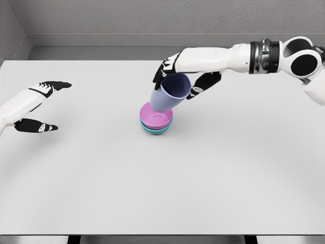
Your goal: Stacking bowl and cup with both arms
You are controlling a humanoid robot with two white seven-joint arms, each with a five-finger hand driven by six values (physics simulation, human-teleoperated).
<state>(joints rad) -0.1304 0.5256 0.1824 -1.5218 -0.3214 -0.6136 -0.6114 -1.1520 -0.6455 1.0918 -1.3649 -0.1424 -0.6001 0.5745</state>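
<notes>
Head view: the right hand (185, 76) grips the tilted lavender cup (169, 93) over the pink bowl (155, 118), nested in a teal bowl (156, 130) mid-table. Released tilted, it may topple out. The left hand (38, 104) hovers wide, far left.

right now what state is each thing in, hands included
cup: tilted, held by the right hand, its base just above the pink bowl
pink bowl: upright, nested in the teal bowl
teal bowl: upright on the table
right hand: shut on the cup
left hand: open, holding nothing
</notes>
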